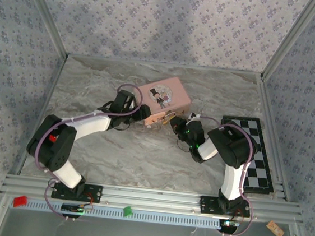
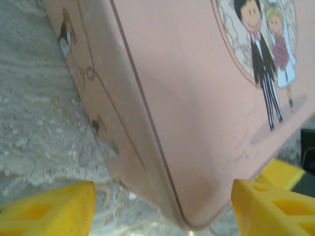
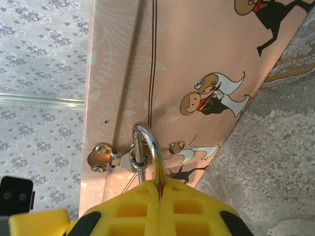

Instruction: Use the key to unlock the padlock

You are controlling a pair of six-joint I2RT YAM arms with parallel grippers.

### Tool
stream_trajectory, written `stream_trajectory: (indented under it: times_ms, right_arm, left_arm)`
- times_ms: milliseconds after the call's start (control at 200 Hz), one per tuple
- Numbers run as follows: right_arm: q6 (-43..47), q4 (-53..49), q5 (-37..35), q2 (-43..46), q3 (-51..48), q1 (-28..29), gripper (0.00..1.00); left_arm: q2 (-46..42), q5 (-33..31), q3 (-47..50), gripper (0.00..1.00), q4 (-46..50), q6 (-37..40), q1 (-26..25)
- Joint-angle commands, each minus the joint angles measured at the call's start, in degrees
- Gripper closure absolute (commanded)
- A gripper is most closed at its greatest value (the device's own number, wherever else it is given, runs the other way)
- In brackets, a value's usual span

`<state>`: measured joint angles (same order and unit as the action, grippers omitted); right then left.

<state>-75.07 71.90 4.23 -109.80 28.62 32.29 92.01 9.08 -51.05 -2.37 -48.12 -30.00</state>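
Our right gripper (image 3: pixel 160 191) is clamped shut on the padlock (image 3: pixel 158 157), which lies straight ahead, hooked through the box (image 3: pixel 197 49) hasp (image 3: pixel 106 158). Our left gripper (image 2: pixel 162 209) gapes wide around the box corner, holding nothing.

Two arms, white shells over black joints: left arm (image 1: pixel 86 126) at lower left, right arm (image 1: pixel 231 182) at lower right. Lilac cables (image 1: pixel 248 161) loop along both. The left gripper (image 2: pixel 160 211) has yellow, hollow-celled fingers (image 2: pixel 49 209).
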Motion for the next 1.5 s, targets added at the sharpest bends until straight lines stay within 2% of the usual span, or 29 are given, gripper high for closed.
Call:
stream_trajectory:
  times_ms: [0,470,795,875,1014,1139,1239,1344,1494]
  right_arm:
    - [-0.47,1.92,-1.38,2.04,-0.93,-0.01,1.0]
    - [1.13,1.13,-1.74,4.24,-3.73,-2.74,1.0]
    - [5.01,-0.81,0.53,8.16,-6.14,-4.36,1.0]
    - [8.92,-8.64,3.03,12.83,-6.36,-4.82,1.0]
    - [18.56,-30.11,5.86,24.03,-5.19,-5.38,1.0]
    - [29.68,-52.36,3.01,35.92,-2.24,-5.01,1.0]
    - [36.14,-64.4,1.89,42.94,-0.46,-5.94,1.0]
    - [40.73,-73.44,1.49,48.42,0.61,-7.18,1.0]
    - [43.76,-85.9,-0.59,54.55,2.51,-7.73,1.0]
  left_arm:
    - [2.74,-2.1,-3.0,0.28,-0.44,0.07,0.61]
    - [3.53,-2.97,0.18,0.31,-0.69,-0.05,1.48]
    - [3.11,-0.13,-1.64,0.29,1.1,0.58,1.59]
    - [2.06,2.21,-3.06,0.28,4.01,1.27,1.96]
    - [-2.31,3.14,-3.58,0.23,7.98,4.02,2.21]
    - [-7.33,3.35,-0.63,0.21,9.3,4.97,3.98]
    - [-12.09,3.67,3.02,0.2,9.3,6.21,6.01]
    - [-18.19,1.79,7.94,0.21,8.93,8.04,7.85]
    - [-30.71,-4.35,18.95,0.2,4.26,7.43,8.64]
